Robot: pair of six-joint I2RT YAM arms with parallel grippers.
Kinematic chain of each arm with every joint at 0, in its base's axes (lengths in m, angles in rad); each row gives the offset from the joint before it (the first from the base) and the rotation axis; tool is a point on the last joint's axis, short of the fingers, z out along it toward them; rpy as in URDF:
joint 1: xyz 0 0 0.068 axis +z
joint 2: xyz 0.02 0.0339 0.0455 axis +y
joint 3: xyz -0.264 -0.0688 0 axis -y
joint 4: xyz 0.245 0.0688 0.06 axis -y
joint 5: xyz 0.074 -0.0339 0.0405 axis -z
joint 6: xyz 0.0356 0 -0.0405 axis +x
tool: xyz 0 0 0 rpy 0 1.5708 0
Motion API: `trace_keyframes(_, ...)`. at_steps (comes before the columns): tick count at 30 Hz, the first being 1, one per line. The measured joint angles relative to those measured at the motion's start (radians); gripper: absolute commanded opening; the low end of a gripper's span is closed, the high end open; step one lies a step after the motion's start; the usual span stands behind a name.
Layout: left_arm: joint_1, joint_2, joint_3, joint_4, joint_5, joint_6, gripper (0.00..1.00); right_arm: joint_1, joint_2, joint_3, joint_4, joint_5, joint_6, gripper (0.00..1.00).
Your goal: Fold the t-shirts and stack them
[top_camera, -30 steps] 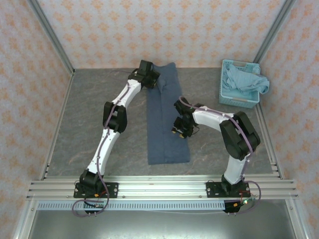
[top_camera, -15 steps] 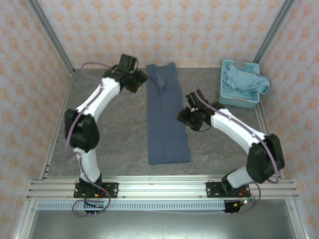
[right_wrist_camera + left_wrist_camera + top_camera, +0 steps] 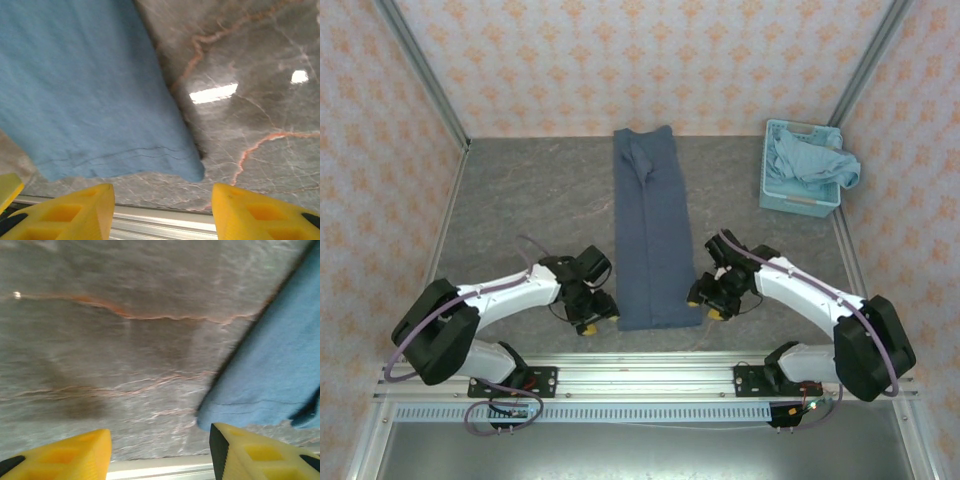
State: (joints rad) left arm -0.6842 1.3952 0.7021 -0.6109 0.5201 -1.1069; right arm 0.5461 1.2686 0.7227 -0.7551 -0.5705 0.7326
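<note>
The dark slate-blue t-shirt [image 3: 653, 230] lies flat on the grey marbled worktop [image 3: 520, 200], folded into one long narrow strip that runs from the far wall to just short of the near edge. Its surface is smooth, with a slight pucker near the far end. The left claw [image 3: 595, 314] sits low over the worktop just beside the strip's near left corner. The left wrist view shows its yellow fingers [image 3: 67, 454] spread apart with nothing between them; the cloth corner lies just ahead of the right-hand finger, apart from it. The right claw [image 3: 705, 306] sits just beside the strip's near right corner. The right wrist view shows its yellow fingertips [image 3: 260, 210] likewise parted and empty, with the rounded cloth corner lying on the stone ahead of the gap; contact with the cloth cannot be confirmed. Both arms are drawn in low towards their bases. The lighter aqua-blue t-shirt [image 3: 817, 158] is bunched, unfolded, in the light-blue lattice basket [image 3: 794, 199] at the far right of the worktop, with part of the cloth spilling over the basket's right rim. It is well apart from the folded strip and from both claws.
</note>
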Motion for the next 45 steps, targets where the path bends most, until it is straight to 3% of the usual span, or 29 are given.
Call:
trace_keyframes(7, -0.086, 0.057, 0.000, 0.134, -0.002, -0.090, 0.50, 0.003, 0.004, -0.039, 0.017, -0.010, 0.000, 0.54)
trace_keyframes(15, -0.105, 0.132, 0.040, 0.087, -0.015, -0.118, 0.30, 0.011, 0.007, -0.070, 0.050, -0.010, 0.007, 0.53)
trace_keyframes(26, -0.108, 0.185, 0.103, 0.026, -0.023, -0.120, 0.29, 0.047, 0.110, -0.070, 0.136, -0.017, 0.034, 0.46)
trace_keyframes(38, -0.121, 0.220, 0.145, 0.016, -0.027, -0.119, 0.28, 0.055, 0.159, -0.050, 0.103, -0.002, 0.046, 0.26)
trace_keyframes(45, -0.131, 0.231, 0.154, 0.059, -0.031, -0.119, 0.14, 0.060, 0.173, -0.036, 0.118, -0.008, 0.054, 0.11)
